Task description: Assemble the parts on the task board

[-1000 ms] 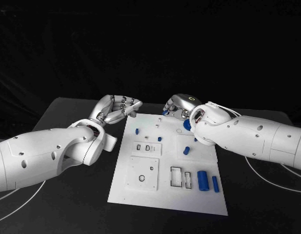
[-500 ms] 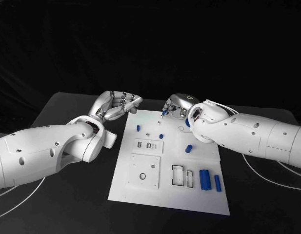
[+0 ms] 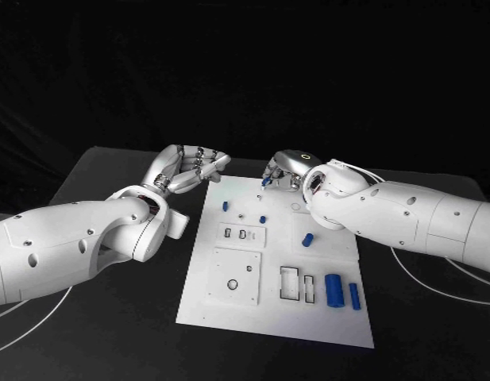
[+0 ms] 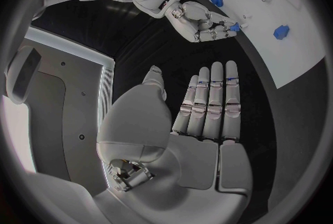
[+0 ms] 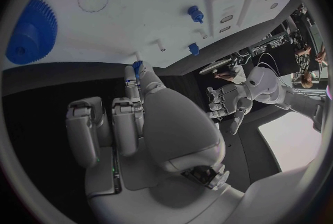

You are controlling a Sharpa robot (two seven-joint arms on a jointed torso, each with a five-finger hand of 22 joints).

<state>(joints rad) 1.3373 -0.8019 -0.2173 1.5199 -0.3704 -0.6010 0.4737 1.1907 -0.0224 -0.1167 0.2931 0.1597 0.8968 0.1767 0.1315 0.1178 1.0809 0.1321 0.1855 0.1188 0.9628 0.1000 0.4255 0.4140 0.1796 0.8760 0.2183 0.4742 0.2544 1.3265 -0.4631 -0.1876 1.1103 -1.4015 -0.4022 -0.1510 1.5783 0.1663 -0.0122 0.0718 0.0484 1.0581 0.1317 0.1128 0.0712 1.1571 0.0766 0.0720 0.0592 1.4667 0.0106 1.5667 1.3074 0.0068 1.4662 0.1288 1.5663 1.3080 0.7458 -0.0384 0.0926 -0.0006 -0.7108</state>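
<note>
The white task board (image 3: 270,319) lies in the middle of the black table. My right hand (image 3: 287,170) hovers over the board's far edge and pinches a small blue part (image 5: 137,66) at its fingertips; the same blue part (image 4: 235,27) shows in the left wrist view. My left hand (image 3: 187,168) is just off the board's far left corner, its fingers (image 4: 208,101) stretched out and holding nothing. A blue gear (image 5: 31,28) lies on the board near my right hand. Two small blue pegs (image 3: 224,205) (image 3: 263,219) stand on the far half.
A short blue piece (image 3: 308,239) lies mid-board on the right. Two blue cylinders (image 3: 333,290) (image 3: 355,296) lie near the board's right edge, beside rectangular slots (image 3: 289,285). Both forearms flank the board. Bare black table (image 3: 96,341) surrounds it.
The head camera has shifted slightly. Both hands stay at the board's far edge. My right forearm now covers the blue gear that showed a second ago.
</note>
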